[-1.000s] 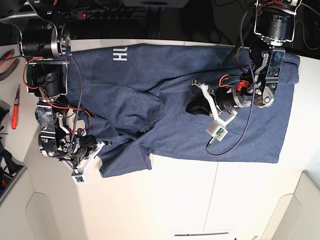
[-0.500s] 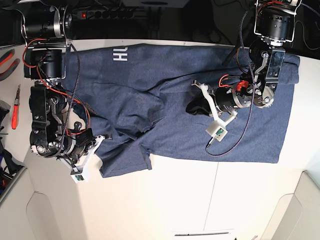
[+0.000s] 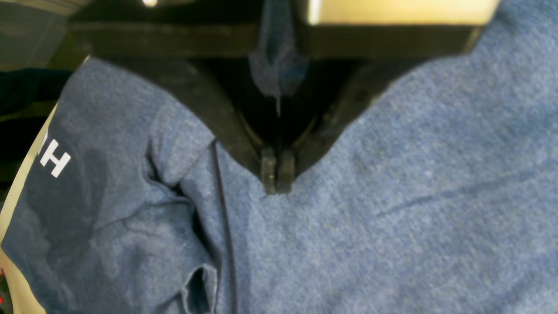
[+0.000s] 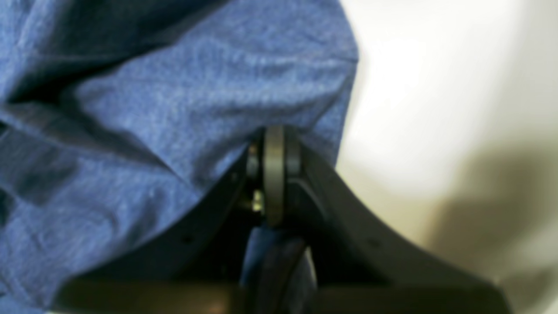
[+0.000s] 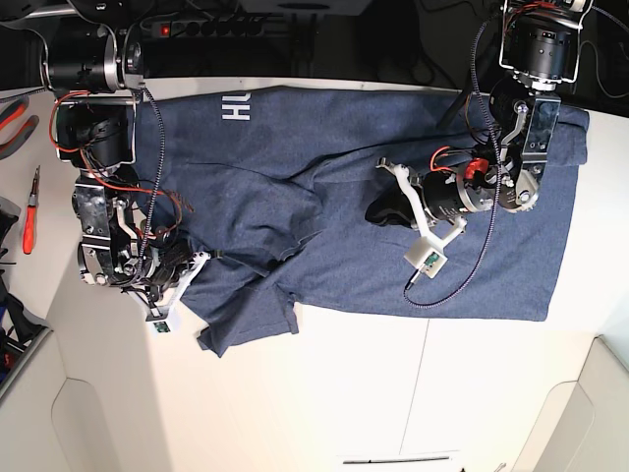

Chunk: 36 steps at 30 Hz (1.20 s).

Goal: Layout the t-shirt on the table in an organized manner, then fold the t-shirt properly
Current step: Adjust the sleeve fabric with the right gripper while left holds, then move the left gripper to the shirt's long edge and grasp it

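Heathered navy shirt (image 5: 344, 197) spread across the white tabletop (image 5: 393, 393), pretty rumpled tbh. White block letters near the far edge, only partly readable. Big diagonal creases through the middle, one sleeve flopped toward the near edge with its hem curled. Right half lying much flatter. Grippers shut at two spots: above mid-body, and at the sleeve-side edge. Thin dark seam line running across the tabletop in front.

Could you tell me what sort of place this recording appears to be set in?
Most likely a robotics lab or workshop. Two wired robot arms work a t-shirt on a white table, red-handled hand tools lie at its edge, and a power strip sits behind it.
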Motion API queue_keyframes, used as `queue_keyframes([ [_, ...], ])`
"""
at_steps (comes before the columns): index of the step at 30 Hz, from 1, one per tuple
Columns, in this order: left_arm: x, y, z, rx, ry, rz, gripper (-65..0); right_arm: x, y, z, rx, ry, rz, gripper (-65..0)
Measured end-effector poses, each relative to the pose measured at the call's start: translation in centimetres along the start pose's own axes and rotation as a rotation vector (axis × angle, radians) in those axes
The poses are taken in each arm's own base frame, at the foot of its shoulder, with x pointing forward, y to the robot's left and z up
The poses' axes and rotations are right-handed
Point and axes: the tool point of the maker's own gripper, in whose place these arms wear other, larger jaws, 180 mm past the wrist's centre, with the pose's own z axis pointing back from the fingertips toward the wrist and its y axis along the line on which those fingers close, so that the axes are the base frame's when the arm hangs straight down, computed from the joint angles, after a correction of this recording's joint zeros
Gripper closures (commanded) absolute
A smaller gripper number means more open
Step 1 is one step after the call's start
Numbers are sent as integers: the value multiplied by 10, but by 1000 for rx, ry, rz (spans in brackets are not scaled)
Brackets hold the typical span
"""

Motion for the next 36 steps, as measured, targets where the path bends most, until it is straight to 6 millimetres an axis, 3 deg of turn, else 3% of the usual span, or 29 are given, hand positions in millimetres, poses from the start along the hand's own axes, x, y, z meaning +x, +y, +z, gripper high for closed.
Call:
queue_keyframes([
  [7,0,0,0,0,0,0,0,28,-26,1,-172,-208,62,0],
  [11,0,0,0,0,0,0,0,50,-50,14,-317,-370,80,0],
  [14,0,0,0,0,0,0,0,74,-51,25,-340,-494,110,0],
  [17,0,0,0,0,0,0,0,86,-45,30,-316,-561,131,0],
  [23,0,0,0,0,0,0,0,85,-43,30,-286,-571,73,0],
  [28,0,0,0,1,2,-1,0,71,-57,32,-289,-476,-36,0],
  [31,0,0,0,0,0,0,0,78,-75,48,-282,-508,-85,-271],
  [32,0,0,0,0,0,0,0,78,-86,53,-303,-517,-106,-316],
  [36,0,0,0,0,0,0,0,59,-126,63,-363,-471,-151,-320],
])
